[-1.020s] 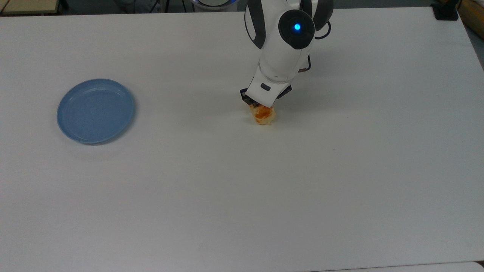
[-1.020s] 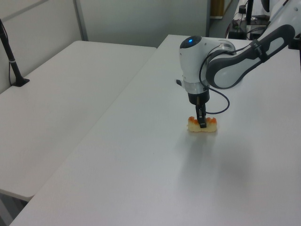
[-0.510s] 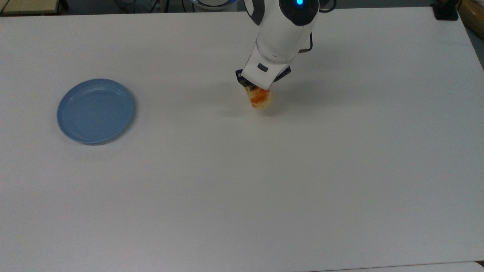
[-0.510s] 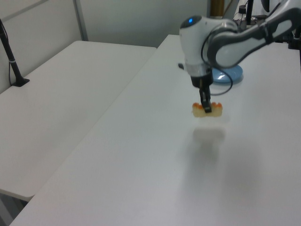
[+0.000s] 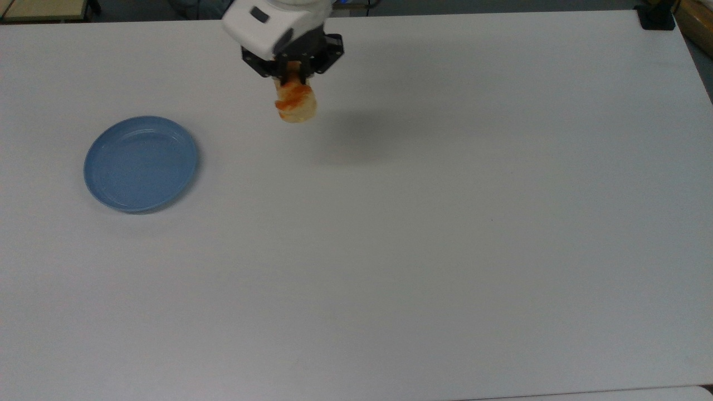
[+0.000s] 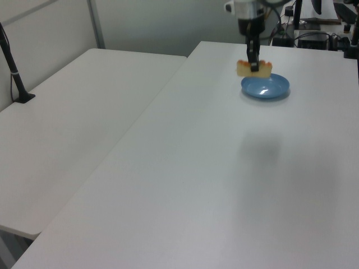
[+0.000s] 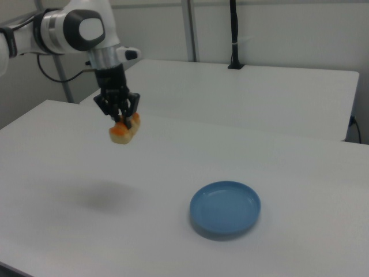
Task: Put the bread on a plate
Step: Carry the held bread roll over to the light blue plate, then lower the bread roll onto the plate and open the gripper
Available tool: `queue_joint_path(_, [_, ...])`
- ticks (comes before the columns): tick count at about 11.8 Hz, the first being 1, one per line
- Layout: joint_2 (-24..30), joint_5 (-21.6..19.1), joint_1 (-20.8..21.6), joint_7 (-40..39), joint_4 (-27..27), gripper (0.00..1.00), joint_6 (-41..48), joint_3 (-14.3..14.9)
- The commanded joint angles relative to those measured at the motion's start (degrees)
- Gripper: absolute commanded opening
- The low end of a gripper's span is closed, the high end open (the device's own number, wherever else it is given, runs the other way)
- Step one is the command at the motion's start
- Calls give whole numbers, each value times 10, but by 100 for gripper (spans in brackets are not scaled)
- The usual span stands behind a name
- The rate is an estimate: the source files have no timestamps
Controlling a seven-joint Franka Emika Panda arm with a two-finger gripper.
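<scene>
Glossy orange-glazed bread [image 5: 294, 104], smooth plastic-looking blue plate [image 5: 141, 164], matt white table [image 5: 445, 250]

This looks like a robotics laboratory. A white industrial robot arm [image 7: 69, 29] with grey joints works over a wide, plain white counter [image 5: 445, 223]. A second white counter [image 6: 73, 112] stands just beside it, with a black pole [image 6: 14, 73] clamped at its edge. Plain pale partition walls [image 7: 277, 29] close the space, and dark equipment with cables [image 6: 308, 33] sits behind the far end in the left view.
</scene>
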State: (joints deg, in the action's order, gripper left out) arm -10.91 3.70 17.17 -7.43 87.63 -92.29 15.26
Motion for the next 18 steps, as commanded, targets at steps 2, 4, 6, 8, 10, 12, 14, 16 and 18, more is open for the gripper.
queue_joint_path(2, [-1,1,-31,-82,-30,28,2,91])
queue_joint_path(4, [-18,0,-41,-112,-29,29,-24,128])
queue_joint_path(6, [-52,-3,-50,-129,-26,29,-71,167])
queue_joint_path(8, [-76,-3,-71,-135,-13,30,-112,170])
queue_joint_path(10, [-104,-2,-86,-135,10,30,-172,173])
queue_joint_path(12, [-125,-2,-93,-134,20,32,-192,173])
queue_joint_path(14, [-141,-3,-90,-126,36,39,-210,172])
queue_joint_path(16, [-162,-3,-89,-107,44,41,-236,167])
queue_joint_path(18, [-184,-3,-87,-73,45,52,-260,165])
